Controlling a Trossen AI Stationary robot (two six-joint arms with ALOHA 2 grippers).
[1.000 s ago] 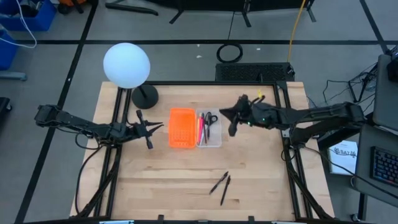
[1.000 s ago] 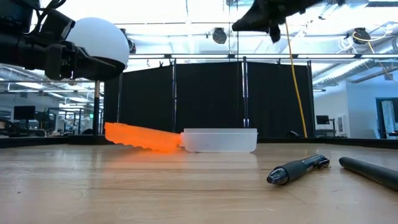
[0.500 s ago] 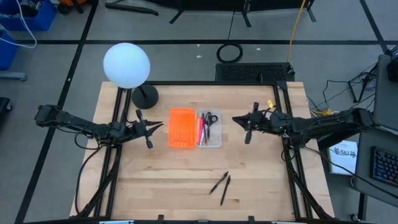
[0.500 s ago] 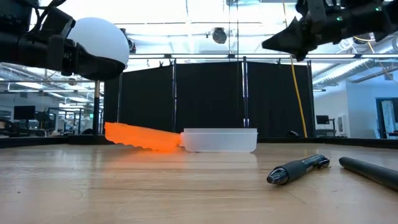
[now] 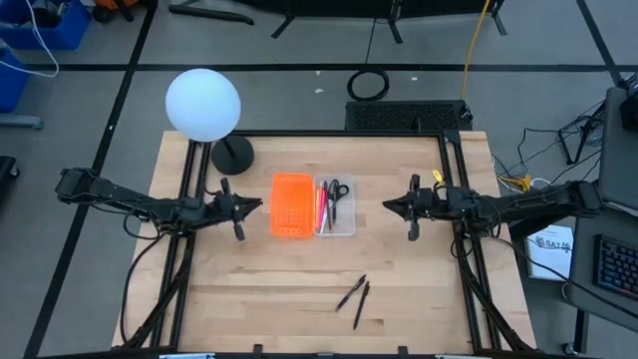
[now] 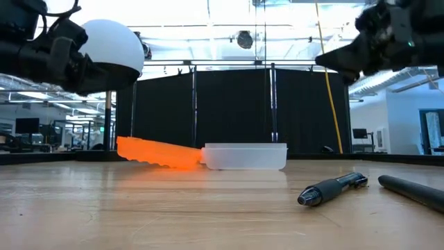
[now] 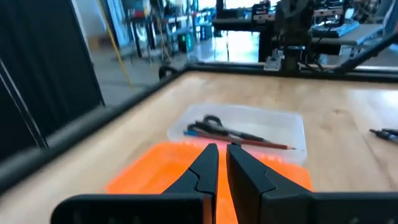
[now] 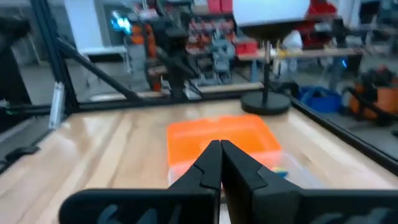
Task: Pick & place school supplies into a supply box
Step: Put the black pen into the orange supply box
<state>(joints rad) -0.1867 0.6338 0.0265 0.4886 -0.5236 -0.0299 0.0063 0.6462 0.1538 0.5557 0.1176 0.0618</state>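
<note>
The clear supply box [image 5: 336,207] stands mid-table with its long side against the orange perforated tray [image 5: 291,204]. In it lie black-handled scissors [image 5: 335,188], pink pens [image 5: 321,209] and dark ones; the left wrist view [image 7: 249,127] also shows the box. Two dark pens [image 5: 351,293] [image 5: 363,302] lie on the table nearer the front edge, and they show in the low view [image 6: 333,189]. My left gripper [image 5: 254,203] hovers left of the orange tray, shut and empty. My right gripper [image 5: 389,206] hovers right of the box, shut and empty.
A lamp with a white globe [image 5: 202,103] and a black base [image 5: 232,155] stands at the table's far left. Black frame rails [image 5: 454,170] run along the table's sides. Bare wood lies in front of the trays around the two loose pens.
My right gripper has drawn back from beside the clear box toward the table's right edge, and it stands lower in the low view. My left gripper has kept its place.
</note>
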